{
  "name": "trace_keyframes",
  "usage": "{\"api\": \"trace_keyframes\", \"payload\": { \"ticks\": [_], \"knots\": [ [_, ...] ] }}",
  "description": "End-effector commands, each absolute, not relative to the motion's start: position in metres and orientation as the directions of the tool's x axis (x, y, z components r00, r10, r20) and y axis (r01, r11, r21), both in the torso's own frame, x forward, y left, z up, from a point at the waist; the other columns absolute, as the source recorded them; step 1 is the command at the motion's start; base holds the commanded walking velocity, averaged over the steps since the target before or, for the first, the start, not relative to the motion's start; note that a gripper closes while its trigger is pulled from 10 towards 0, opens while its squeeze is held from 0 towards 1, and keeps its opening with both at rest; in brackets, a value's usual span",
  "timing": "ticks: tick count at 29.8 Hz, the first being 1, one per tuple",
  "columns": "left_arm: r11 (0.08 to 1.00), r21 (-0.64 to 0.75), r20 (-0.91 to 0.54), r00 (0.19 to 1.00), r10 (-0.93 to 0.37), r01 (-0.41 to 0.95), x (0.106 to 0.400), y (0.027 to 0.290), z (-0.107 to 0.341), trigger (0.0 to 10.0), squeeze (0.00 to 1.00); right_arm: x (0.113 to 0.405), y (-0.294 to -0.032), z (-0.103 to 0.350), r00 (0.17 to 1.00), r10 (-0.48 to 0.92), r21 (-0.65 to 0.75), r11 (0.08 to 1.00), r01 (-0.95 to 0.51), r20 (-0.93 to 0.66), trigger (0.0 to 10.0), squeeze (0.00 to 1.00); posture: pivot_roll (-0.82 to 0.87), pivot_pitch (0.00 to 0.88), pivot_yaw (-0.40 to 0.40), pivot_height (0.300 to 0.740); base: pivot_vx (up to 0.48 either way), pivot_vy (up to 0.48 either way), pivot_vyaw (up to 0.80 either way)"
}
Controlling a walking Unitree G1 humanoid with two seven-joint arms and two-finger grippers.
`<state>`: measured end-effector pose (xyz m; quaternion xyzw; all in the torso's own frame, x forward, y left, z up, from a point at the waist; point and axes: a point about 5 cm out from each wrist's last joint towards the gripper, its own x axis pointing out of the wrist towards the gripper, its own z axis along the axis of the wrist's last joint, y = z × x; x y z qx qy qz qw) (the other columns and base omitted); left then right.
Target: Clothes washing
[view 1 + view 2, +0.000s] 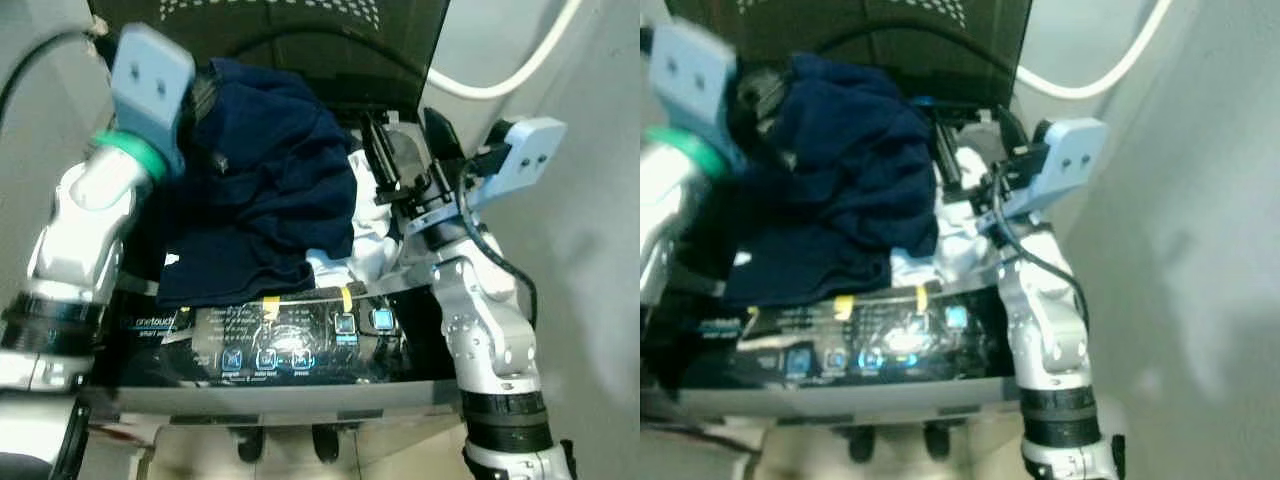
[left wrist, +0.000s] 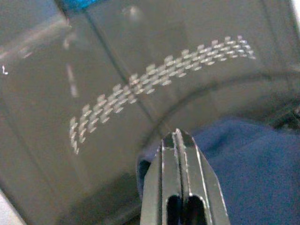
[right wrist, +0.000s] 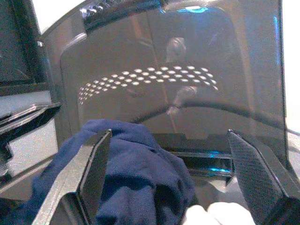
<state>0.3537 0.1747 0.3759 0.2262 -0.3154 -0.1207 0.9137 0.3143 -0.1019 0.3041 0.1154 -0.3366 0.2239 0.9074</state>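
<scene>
A dark blue garment (image 1: 270,190) lies heaped over the open top of a top-loading washer, with a white garment (image 1: 365,235) poking out beneath its right side. My left gripper (image 2: 177,136) is shut at the heap's upper left edge, its tips bare, with the blue cloth (image 2: 253,173) just beside and behind them. On the heap's right side, over the tub's right rim, my right gripper (image 1: 400,160) is open. In the right wrist view its fingers (image 3: 89,173) stand wide apart and hold nothing, with the blue garment (image 3: 136,173) and a bit of white cloth (image 3: 215,215) ahead.
The washer's dark lid (image 1: 300,30) stands raised behind the tub. Its control panel (image 1: 290,340) with lit blue buttons runs along the front edge. A white hose (image 1: 500,80) curves along the grey wall on the right, close to my right arm.
</scene>
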Motion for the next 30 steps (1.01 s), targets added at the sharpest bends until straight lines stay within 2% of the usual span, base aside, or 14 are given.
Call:
{"api": "trace_keyframes", "payload": {
  "ticks": [1, 4, 5, 7, 9, 11, 12, 15, 17, 22, 26, 28, 29, 30],
  "knots": [
    [0.877, 0.481, 0.522, 0.798, -0.301, 0.016, 0.366, 0.179, 0.379, 0.0, 0.00, 0.311, -0.103, 0.306, 0.664, 0.325, 0.053, 0.875, -0.481, 0.673, 10.0, 0.00, 0.04, 0.160, 0.021, 0.728, 0.000, 0.000, 0.00],
    [0.877, 0.481, 0.522, 0.798, -0.301, 0.016, 0.366, 0.179, 0.379, 0.0, 0.00, 0.311, -0.103, 0.306, 0.664, 0.325, 0.053, 0.875, -0.481, 0.673, 10.0, 0.00, 0.04, 0.160, 0.021, 0.728, 0.000, 0.000, 0.00],
    [0.893, 0.434, 0.430, 0.844, -0.322, 0.120, 0.381, 0.174, 0.378, 10.0, 0.00, 0.309, -0.107, 0.306, 0.669, 0.311, 0.051, 0.885, -0.463, 0.675, 10.0, 0.00, 0.03, 0.155, 0.034, 0.728, 0.000, 0.000, 0.00],
    [0.890, 0.404, 0.403, 0.832, -0.381, 0.212, 0.382, 0.167, 0.374, 10.0, 0.00, 0.307, -0.109, 0.305, 0.672, 0.304, 0.051, 0.890, -0.454, 0.675, 10.0, 0.00, 0.02, 0.155, 0.036, 0.728, 0.000, 0.000, 0.00],
    [0.829, 0.466, 0.471, 0.707, -0.527, 0.308, 0.360, 0.145, 0.372, 10.0, 0.00, 0.305, -0.114, 0.306, 0.673, 0.297, 0.053, 0.893, -0.447, 0.677, 10.0, 0.00, 0.02, 0.154, 0.033, 0.728, 0.000, 0.000, 0.00],
    [0.820, 0.482, 0.485, 0.686, -0.542, 0.308, 0.356, 0.141, 0.372, 10.0, 0.00, 0.305, -0.114, 0.306, 0.673, 0.297, 0.053, 0.893, -0.447, 0.678, 10.0, 0.00, 0.02, 0.154, 0.033, 0.728, 0.000, 0.000, 0.00],
    [0.779, 0.585, 0.504, 0.652, -0.566, 0.225, 0.345, 0.134, 0.372, 10.0, 0.00, 0.305, -0.114, 0.306, 0.666, 0.323, 0.045, 0.881, -0.472, 0.672, 10.0, 0.00, 0.04, 0.155, 0.026, 0.728, 0.000, 0.000, 0.00],
    [0.738, 0.662, 0.542, 0.597, -0.592, 0.131, 0.327, 0.122, 0.368, 10.0, 0.00, 0.306, -0.112, 0.306, 0.650, 0.374, 0.032, 0.852, -0.523, 0.662, 10.0, 0.00, 0.05, 0.156, 0.018, 0.728, 0.000, 0.000, 0.00],
    [0.755, 0.641, 0.571, 0.569, -0.592, 0.142, 0.315, 0.117, 0.367, 10.0, 0.00, 0.307, -0.111, 0.306, 0.642, 0.395, 0.023, 0.841, -0.541, 0.657, 10.0, 0.00, 0.06, 0.153, 0.012, 0.728, 0.000, 0.000, 0.00],
    [0.765, 0.607, 0.576, 0.545, -0.609, 0.214, 0.290, 0.102, 0.352, 10.0, 0.00, 0.310, -0.111, 0.304, 0.660, 0.362, 0.065, 0.846, -0.529, 0.659, 10.0, 0.00, 0.09, 0.147, 0.006, 0.728, 0.000, 0.000, 0.00],
    [0.857, 0.444, 0.588, 0.637, -0.499, 0.261, 0.289, 0.106, 0.336, 10.0, 0.00, 0.313, -0.114, 0.302, 0.692, 0.252, 0.106, 0.896, -0.431, 0.677, 10.0, 0.00, 0.11, 0.130, 0.000, 0.728, 0.000, 0.000, 0.00],
    [0.857, 0.444, 0.588, 0.637, -0.499, 0.261, 0.289, 0.106, 0.336, 10.0, 0.00, 0.313, -0.114, 0.302, 0.692, 0.252, 0.106, 0.896, -0.431, 0.677, 10.0, 0.00, 0.11, 0.130, 0.000, 0.728, 0.000, 0.000, 0.00],
    [0.917, 0.310, 0.601, 0.696, -0.393, 0.250, 0.293, 0.118, 0.332, 10.0, 0.00, 0.314, -0.113, 0.302, 0.689, 0.229, 0.083, 0.918, -0.388, 0.687, 10.0, 0.00, 0.11, 0.123, -0.004, 0.728, 0.000, 0.000, 0.00],
    [0.917, 0.310, 0.601, 0.696, -0.393, 0.250, 0.293, 0.118, 0.332, 10.0, 0.00, 0.314, -0.113, 0.302, 0.689, 0.229, 0.083, 0.918, -0.388, 0.687, 10.0, 0.00, 0.11, 0.123, -0.004, 0.728, 0.000, 0.000, 0.00]
  ]
}}
